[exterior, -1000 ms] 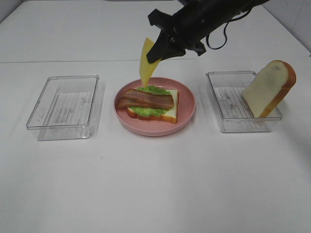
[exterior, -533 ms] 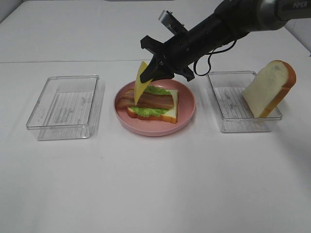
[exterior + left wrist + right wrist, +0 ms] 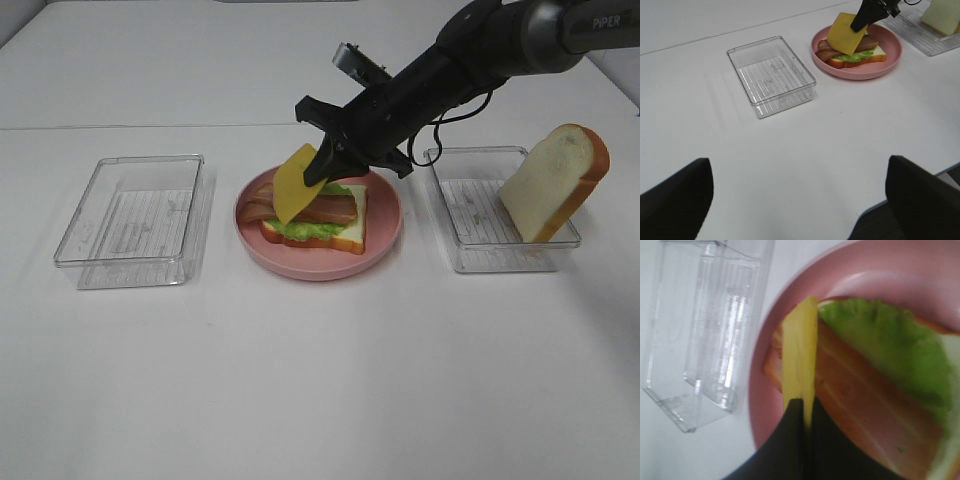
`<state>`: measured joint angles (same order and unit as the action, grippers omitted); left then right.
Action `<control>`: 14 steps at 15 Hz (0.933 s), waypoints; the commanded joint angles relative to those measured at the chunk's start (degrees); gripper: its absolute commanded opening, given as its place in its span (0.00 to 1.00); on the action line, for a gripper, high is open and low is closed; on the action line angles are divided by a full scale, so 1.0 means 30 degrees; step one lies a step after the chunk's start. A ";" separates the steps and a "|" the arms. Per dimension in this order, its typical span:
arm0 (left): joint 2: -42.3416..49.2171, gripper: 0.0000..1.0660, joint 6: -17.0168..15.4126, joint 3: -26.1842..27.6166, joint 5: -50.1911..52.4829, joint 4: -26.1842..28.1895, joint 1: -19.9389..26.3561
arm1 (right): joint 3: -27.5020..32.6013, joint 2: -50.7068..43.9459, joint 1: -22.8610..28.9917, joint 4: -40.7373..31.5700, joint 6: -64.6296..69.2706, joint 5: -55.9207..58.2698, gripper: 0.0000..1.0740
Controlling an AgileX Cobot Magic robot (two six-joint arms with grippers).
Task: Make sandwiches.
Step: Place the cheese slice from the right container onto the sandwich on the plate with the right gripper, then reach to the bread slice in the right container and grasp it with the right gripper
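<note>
On the pink plate point(image 3: 385, 228) lies a white bread slice point(image 3: 345, 236) with green lettuce point(image 3: 298, 229) and bacon strips point(image 3: 325, 207) on it. My right gripper point(image 3: 322, 165) is shut on a yellow cheese slice point(image 3: 292, 186), held tilted with its lower edge on or just above the bacon's left end. In the right wrist view the cheese point(image 3: 800, 347) shows edge-on over the bacon point(image 3: 855, 395) and lettuce point(image 3: 885, 340). A second bread slice point(image 3: 555, 183) leans in the right clear tray point(image 3: 470, 255). My left gripper point(image 3: 797, 182) is open, empty, far from the plate point(image 3: 860, 74).
An empty clear tray point(image 3: 130, 212) stands left of the plate; it also shows in the left wrist view point(image 3: 771, 75) and the right wrist view point(image 3: 705, 325). White table all around, with its front edge near my left gripper.
My right gripper has come down and forward with the cheese slice, from above the plate's back edge to low over the bacon. The cheese now tilts flatter.
</note>
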<state>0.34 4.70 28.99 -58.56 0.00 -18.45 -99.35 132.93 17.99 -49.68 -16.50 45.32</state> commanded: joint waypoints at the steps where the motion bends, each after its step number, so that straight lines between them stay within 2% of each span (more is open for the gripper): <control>1: 0.0401 0.82 0.0038 -0.0076 -0.0076 0.0000 0.0019 | -0.0057 0.0019 -0.0057 0.2406 0.1585 -0.0172 0.00; 3: 0.0401 0.82 0.0038 -0.0076 -0.0076 0.0000 0.0019 | -0.0057 0.0019 -0.0057 0.2827 0.1700 -0.0172 0.02; 4: 0.0401 0.82 0.0038 -0.0076 -0.0076 0.0000 0.0019 | -0.0057 0.0019 -0.0057 0.2865 0.1662 -0.0172 0.08; 5: 0.0401 0.82 0.0038 -0.0076 -0.0076 0.0000 0.0019 | -0.0076 0.0019 -0.0057 0.2865 0.1566 -0.0172 0.20; 8: 0.0401 0.82 0.0038 -0.0076 -0.0076 0.0000 0.0019 | -0.0191 -0.0057 -0.0057 0.2941 0.1012 -0.0076 0.65; 9: 0.0401 0.82 0.0038 -0.0076 -0.0076 0.0000 0.0019 | -0.0344 -0.0153 -0.0057 0.3132 0.0783 0.0038 0.74; 14: 0.0401 0.82 0.0038 -0.0076 -0.0076 0.0000 0.0019 | -0.0993 -0.2196 -0.0057 0.6551 0.1356 0.0707 0.76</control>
<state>0.34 4.70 28.99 -58.56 0.00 -18.45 -101.99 127.14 17.99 -30.71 -12.32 46.98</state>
